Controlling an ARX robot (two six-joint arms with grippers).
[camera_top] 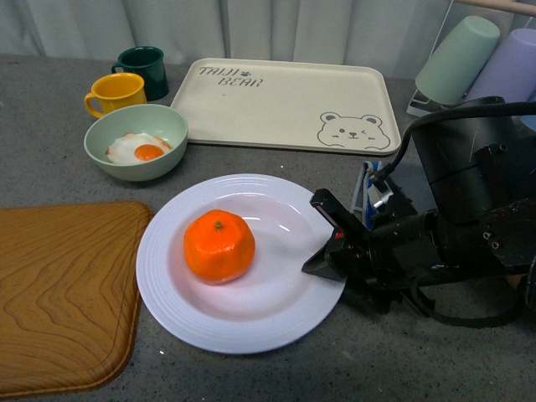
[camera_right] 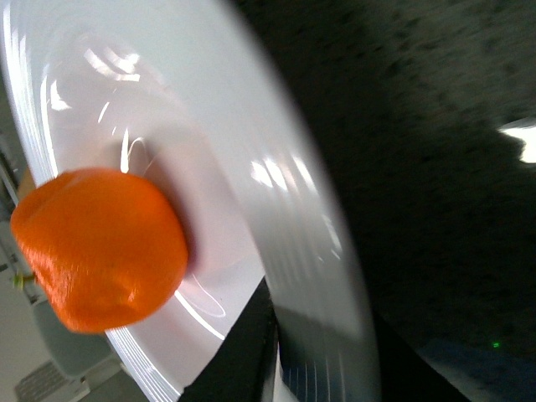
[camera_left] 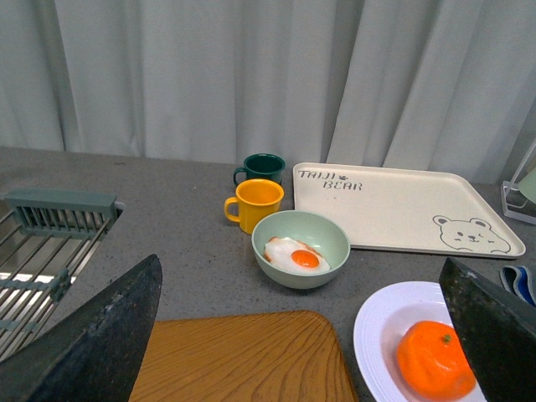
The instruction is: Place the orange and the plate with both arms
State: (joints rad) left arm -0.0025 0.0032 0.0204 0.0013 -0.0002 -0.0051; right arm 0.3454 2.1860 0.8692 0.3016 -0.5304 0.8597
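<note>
Plainly, the orange (camera_top: 219, 245) is seen lying loose in the well of the plate (camera_top: 251, 322), a little toward 9 o'clock of its centre. The plate is set flat on the grey counter (camera_top: 402, 360), with a wooden board (camera_top: 59, 293) at its 9 o'clock and the right gripper (camera_top: 310, 234) at its 3 o'clock. That gripper's fingers are nearly shut over the rim, and are closing on it. The left gripper (camera_left: 299, 261), seen only in its own wrist view, is held with its fingers wide apart, well back from the plate. The plate is judged stiff, glossy, slippery and breakable. It is best taken by the ridged rim and kept level, since the round fruit may be expected to roll.
</note>
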